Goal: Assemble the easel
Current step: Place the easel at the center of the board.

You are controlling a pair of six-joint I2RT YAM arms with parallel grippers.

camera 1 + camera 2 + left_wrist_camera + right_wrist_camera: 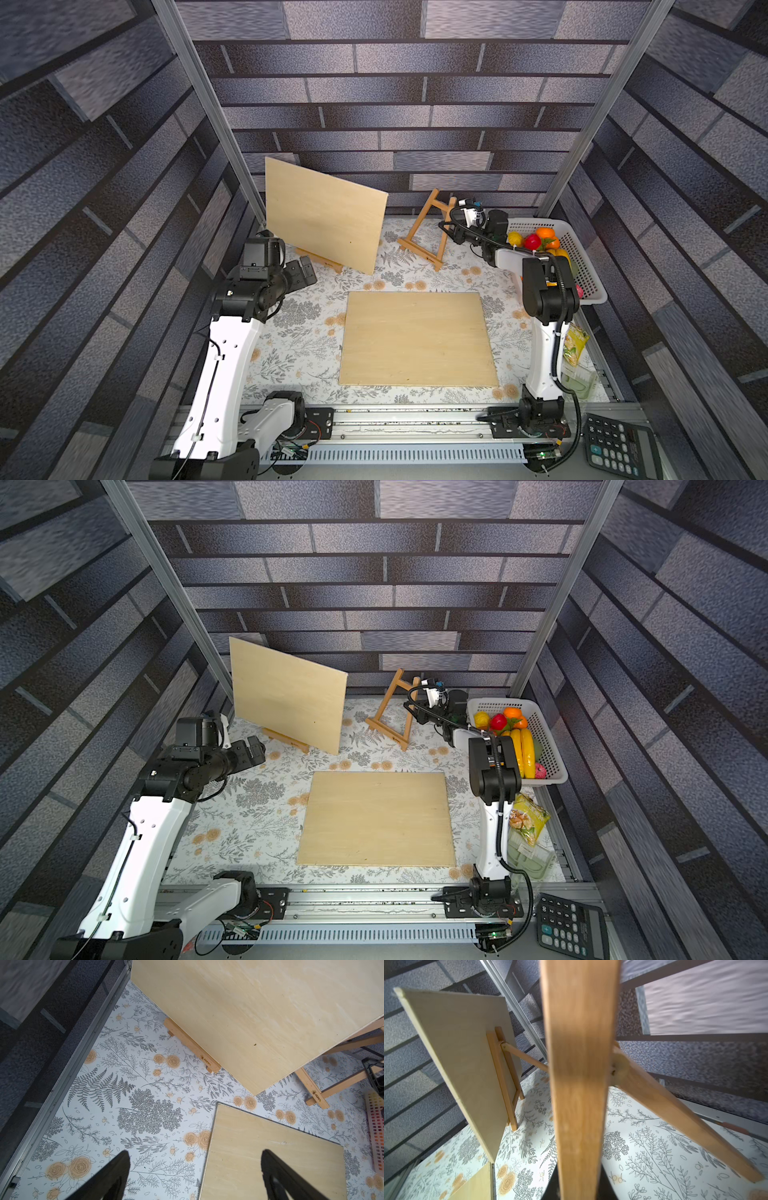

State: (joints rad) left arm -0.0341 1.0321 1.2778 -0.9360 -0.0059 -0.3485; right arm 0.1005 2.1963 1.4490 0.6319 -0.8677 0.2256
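A bare wooden easel stands upright at the back of the floral table. My right gripper is shut on one of its wooden struts, which fills the middle of the right wrist view. At the back left another easel holds a plywood board leaning on it. A second board lies flat mid-table. My left gripper hovers open and holds nothing, to the left of the loaded easel.
A white basket of plastic fruit sits at the right, behind the right arm. A snack bag and a pale container lie along the right edge. A calculator rests at the front right. Metal posts frame the back corners.
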